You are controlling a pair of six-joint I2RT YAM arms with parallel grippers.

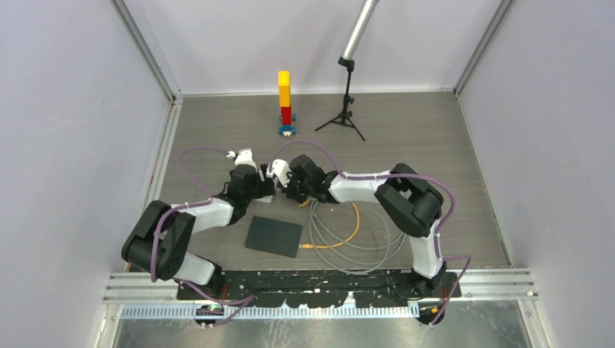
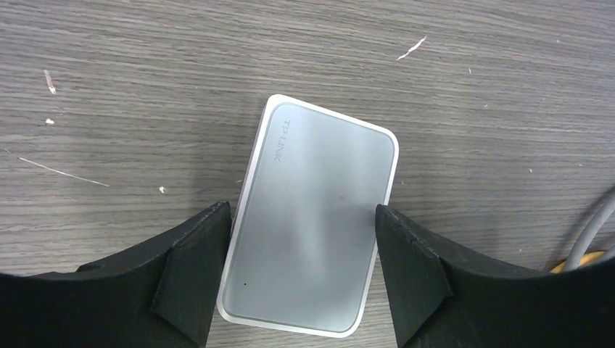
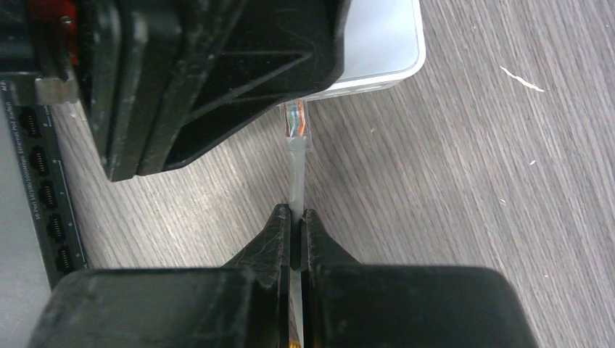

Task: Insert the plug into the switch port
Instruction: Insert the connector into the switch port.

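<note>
The white rounded box [image 2: 312, 217] lies flat on the wooden table, and its port opening cannot be made out. My left gripper [image 2: 301, 217] straddles it, with both fingers [image 2: 207, 254] against its long sides. My right gripper [image 3: 296, 217] is shut on the grey cable [image 3: 296, 181] just behind the clear plug [image 3: 296, 125]. The plug points at the near side of the white box [image 3: 377, 51], its tip at that side wall under the edge of the left gripper. In the top view both grippers, left [image 1: 267, 190] and right [image 1: 291, 191], meet mid-table and hide the box.
A dark flat switch [image 1: 273, 236] with a row of ports [image 3: 36, 167] lies near the left arm. Coiled grey and orange cable [image 1: 348, 243] lies before the right arm. A yellow-red block tower [image 1: 285, 101] and a small tripod [image 1: 347, 109] stand at the back.
</note>
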